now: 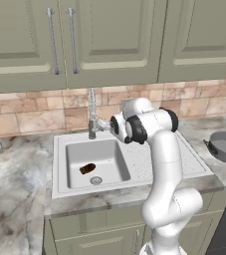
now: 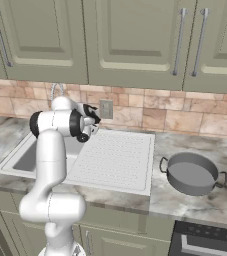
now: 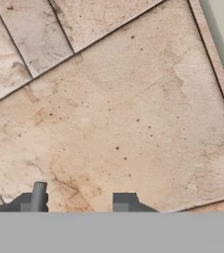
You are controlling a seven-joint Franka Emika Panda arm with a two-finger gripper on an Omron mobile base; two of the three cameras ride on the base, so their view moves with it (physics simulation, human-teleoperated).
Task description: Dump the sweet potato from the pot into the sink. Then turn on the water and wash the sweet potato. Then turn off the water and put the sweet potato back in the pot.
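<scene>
The sweet potato [image 1: 87, 169], a small dark brown oblong lump, lies in the sink [image 1: 72, 149] beside the round drain, below and well apart from the hand [image 3: 79, 200]. The hand, fingers apart with nothing between them, faces tan backsplash tiles beside the spring-coil faucet [image 1: 91, 113]. The grey metal pot [image 2: 191, 173] stands on the marbled tabletop [image 2: 205, 200], right of the sink's dotted drainboard.

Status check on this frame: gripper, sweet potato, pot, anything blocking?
Gripper open, empty, up by the faucet. Sweet potato lying in sink, no water running. Pot empty on right counter. Nothing in the way.
</scene>
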